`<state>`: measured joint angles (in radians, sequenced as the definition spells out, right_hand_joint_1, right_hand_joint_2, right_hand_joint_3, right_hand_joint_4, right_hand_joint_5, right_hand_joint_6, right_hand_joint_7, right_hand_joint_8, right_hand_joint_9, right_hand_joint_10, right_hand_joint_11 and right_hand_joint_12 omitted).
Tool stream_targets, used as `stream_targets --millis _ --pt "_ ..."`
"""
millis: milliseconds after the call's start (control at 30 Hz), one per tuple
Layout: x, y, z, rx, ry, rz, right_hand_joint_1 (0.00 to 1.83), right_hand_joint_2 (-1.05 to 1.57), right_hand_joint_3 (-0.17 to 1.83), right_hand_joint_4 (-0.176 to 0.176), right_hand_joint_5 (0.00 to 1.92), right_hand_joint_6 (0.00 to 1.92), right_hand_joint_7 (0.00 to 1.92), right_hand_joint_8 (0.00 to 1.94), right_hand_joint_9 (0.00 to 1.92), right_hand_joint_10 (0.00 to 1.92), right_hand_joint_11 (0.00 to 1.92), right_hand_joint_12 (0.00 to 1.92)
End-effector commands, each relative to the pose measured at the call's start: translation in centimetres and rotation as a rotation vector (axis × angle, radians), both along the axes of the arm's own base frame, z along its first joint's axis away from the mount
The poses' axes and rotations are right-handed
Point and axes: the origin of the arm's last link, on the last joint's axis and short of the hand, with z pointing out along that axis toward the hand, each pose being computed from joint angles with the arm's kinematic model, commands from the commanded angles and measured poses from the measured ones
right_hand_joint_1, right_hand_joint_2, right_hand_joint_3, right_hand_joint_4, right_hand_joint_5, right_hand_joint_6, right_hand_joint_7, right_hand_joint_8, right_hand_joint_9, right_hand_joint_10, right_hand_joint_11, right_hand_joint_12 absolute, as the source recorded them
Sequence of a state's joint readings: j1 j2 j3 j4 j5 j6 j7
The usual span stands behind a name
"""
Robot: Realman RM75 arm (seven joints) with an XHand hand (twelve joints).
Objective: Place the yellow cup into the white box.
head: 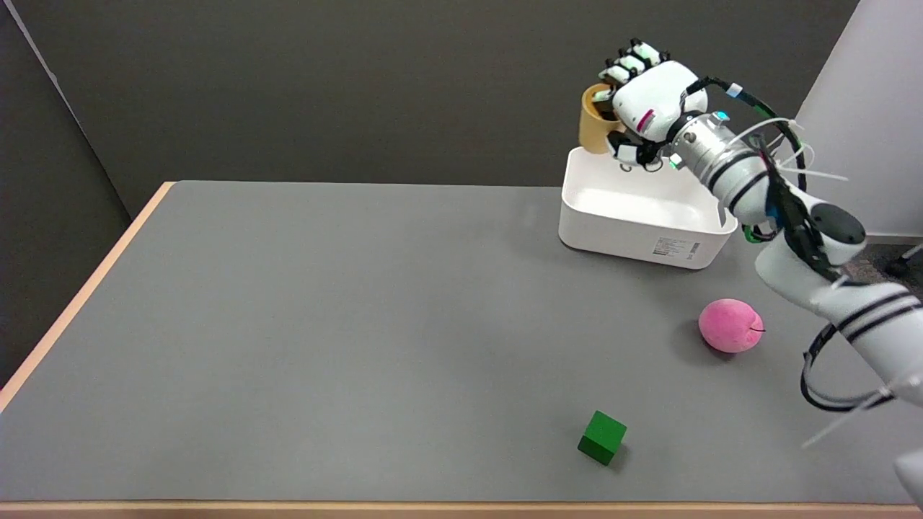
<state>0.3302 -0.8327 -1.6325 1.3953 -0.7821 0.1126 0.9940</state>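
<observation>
— Yellow cup (594,128): where have you got it?

— Up in the air, in my right hand (649,104), over the far-left corner of the white box (634,216), toward one o'clock of the desk (324,324). My fingers (621,72) wrap its far side at the rim, and the rest of the hand is at its right side. It sits roughly upright, mouth up.

— How does it handle?

— Light, I judge, and stiff enough to take a squeeze; it looks like plain plastic, smooth-walled, so it could slide if I slacken unevenly. Gripping across the rim and upper wall suits it, since the body below hangs free to go in first.

— What lies around?

— The box stands open and bare inside as far as I can see, with a label on its near wall. Well apart, at about four o'clock, a pink ball (730,326) rests on the desk; a green cube (602,437) lies nearer the front edge, around five.

— Any risk?

— Dropping from this height, a light cup might bounce or tip out; lowering first seems wiser.
</observation>
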Motion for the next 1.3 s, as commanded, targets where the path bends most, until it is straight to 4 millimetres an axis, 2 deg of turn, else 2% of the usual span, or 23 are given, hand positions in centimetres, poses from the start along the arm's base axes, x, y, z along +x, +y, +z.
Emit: stream_targets --millis 33,200,400,633,700,733,767,800,833,867,933,1000,1167,1300 --pt "-3.5 -3.2 8.9 -0.343 0.005 -0.188 0.85 1.05 0.53 0.176 0.66 1.59 0.27 0.44 0.16 0.59 0.0 0.85" --pt "-5.6 -1.7 10.2 -0.377 -0.007 -0.231 0.85 1.04 0.53 0.176 0.67 1.58 0.27 0.44 0.16 0.58 0.0 0.85" --pt "-7.1 -0.7 11.2 -0.401 -0.034 -0.263 0.85 1.04 0.54 0.176 0.66 1.59 0.27 0.45 0.16 0.59 0.0 0.86" --pt "-8.0 -0.5 10.9 -0.363 -0.037 -0.288 0.85 1.04 0.54 0.176 0.66 1.59 0.28 0.45 0.16 0.59 0.0 0.87" --pt "-8.1 -0.5 10.8 -0.352 -0.058 -0.285 0.8 1.14 0.41 0.176 0.6 1.63 0.28 0.44 0.17 0.6 0.0 0.86" --pt "-8.0 -0.5 10.9 -0.344 -0.134 -0.271 0.74 1.02 0.57 0.172 0.51 1.44 0.27 0.39 0.17 0.57 0.0 0.85" --pt "-7.6 -0.4 11.0 -0.324 -0.223 -0.248 0.67 0.85 0.81 0.167 0.4 1.18 0.24 0.33 0.16 0.53 0.0 0.83" --pt "-7.5 -0.4 10.9 -0.308 -0.26 -0.238 0.55 0.72 0.95 0.142 0.26 0.8 0.18 0.24 0.12 0.47 0.0 0.81" --pt "-7.3 -0.3 10.8 -0.282 -0.296 -0.224 0.37 0.62 0.99 0.089 0.06 0.24 0.04 0.12 0.03 0.37 0.0 0.8" --pt "-7.1 -0.2 10.7 -0.266 -0.302 -0.217 0.28 0.57 0.98 0.077 0.0 0.04 0.0 0.05 0.0 0.29 0.0 0.8" --pt "-6.3 0.0 9.9 -0.213 -0.3 -0.192 0.22 0.53 0.92 0.083 0.0 0.0 0.0 0.0 0.0 0.15 0.0 0.83" --pt "-5.7 0.1 9.2 -0.19 -0.285 -0.174 0.22 0.51 0.89 0.071 0.0 0.0 0.0 0.0 0.0 0.08 0.0 0.82" --pt "-3.3 0.3 7.3 -0.124 -0.283 -0.107 0.2 0.51 0.89 0.07 0.0 0.0 0.0 0.0 0.0 0.07 0.0 0.82" --pt "-1.5 1.0 4.6 -0.029 -0.383 -0.023 0.19 0.5 0.89 0.07 0.0 0.0 0.0 0.0 0.0 0.07 0.0 0.79"
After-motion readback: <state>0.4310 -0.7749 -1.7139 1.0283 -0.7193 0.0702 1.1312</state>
